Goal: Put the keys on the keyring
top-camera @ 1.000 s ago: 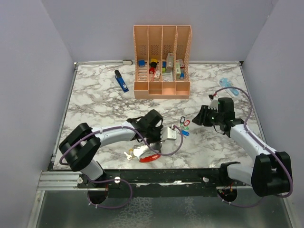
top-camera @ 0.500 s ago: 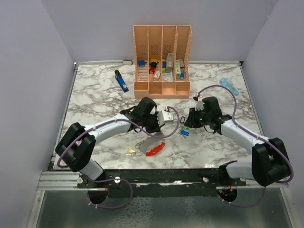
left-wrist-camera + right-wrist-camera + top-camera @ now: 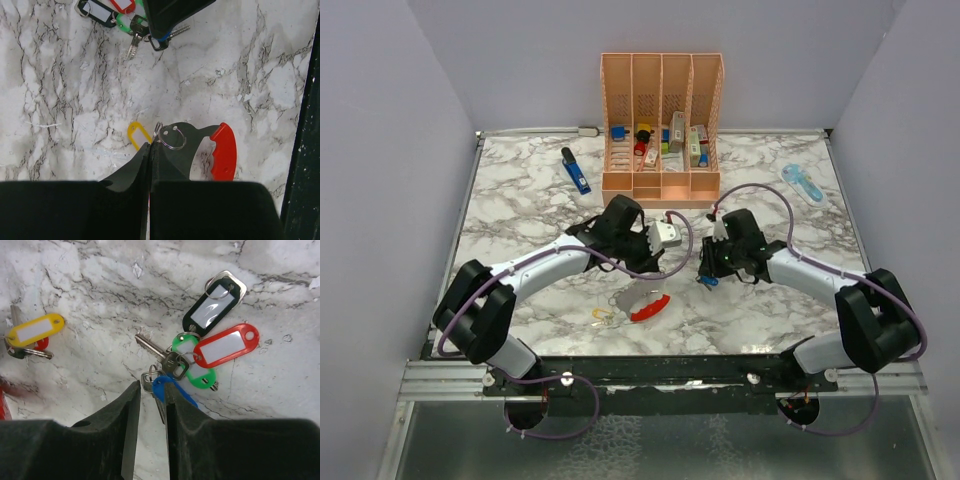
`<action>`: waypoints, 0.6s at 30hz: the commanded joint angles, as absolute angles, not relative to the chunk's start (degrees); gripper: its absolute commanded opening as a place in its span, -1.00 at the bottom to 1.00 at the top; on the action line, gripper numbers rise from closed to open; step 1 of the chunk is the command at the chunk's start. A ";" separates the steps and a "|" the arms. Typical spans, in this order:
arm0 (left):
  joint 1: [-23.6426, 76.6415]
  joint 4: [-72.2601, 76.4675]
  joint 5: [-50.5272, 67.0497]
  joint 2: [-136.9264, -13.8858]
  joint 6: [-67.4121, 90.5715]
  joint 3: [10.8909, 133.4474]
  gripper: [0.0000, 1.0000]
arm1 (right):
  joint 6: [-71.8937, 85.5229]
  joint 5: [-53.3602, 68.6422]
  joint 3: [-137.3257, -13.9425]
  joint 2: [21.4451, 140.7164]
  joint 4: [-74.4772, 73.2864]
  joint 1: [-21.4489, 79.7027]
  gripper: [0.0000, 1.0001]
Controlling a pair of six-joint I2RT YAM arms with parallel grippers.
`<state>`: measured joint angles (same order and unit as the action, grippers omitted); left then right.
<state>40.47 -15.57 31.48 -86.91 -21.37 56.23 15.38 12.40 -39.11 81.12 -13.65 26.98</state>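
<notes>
The right jaws, narrowed on the blue key among the keys heaped just right of the keyring, seem set to lift it free, while the left jaws hover above the table, shut on a thin metal ring.

Looks like a robotics lab test cell to me. Plain grey partition walls stand behind & to both sides of the peach desk organiser. Marble-pattern tabletop under it. In front of it are my left arm & right arm w/ loose purple cabling, then a bare alu rail at the table's near edge.
</notes>
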 commanded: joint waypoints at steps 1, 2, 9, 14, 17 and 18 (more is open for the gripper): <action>39.17 -16.35 36.04 -84.58 -20.17 56.54 -1.00 | 14.85 8.28 -41.89 81.65 -13.26 27.33 -0.47; 39.05 -16.39 36.49 -84.56 -20.01 56.54 -1.00 | 14.71 8.20 -42.05 81.72 -13.08 27.34 -0.47; 38.00 -16.47 37.83 -84.60 -19.81 56.66 -1.00 | 14.37 8.61 -42.59 83.01 -13.50 27.74 -0.49; 37.47 -16.48 38.61 -84.66 -19.70 56.72 -1.00 | 14.47 8.27 -41.50 83.22 -12.85 28.60 -0.51; 37.29 -16.48 39.17 -84.64 -19.78 56.78 -1.00 | 14.57 8.17 -41.21 83.97 -12.30 28.79 -0.55; 37.27 -16.57 39.24 -84.56 -19.84 56.73 -1.00 | 14.60 8.13 -41.20 84.15 -12.15 28.88 -0.57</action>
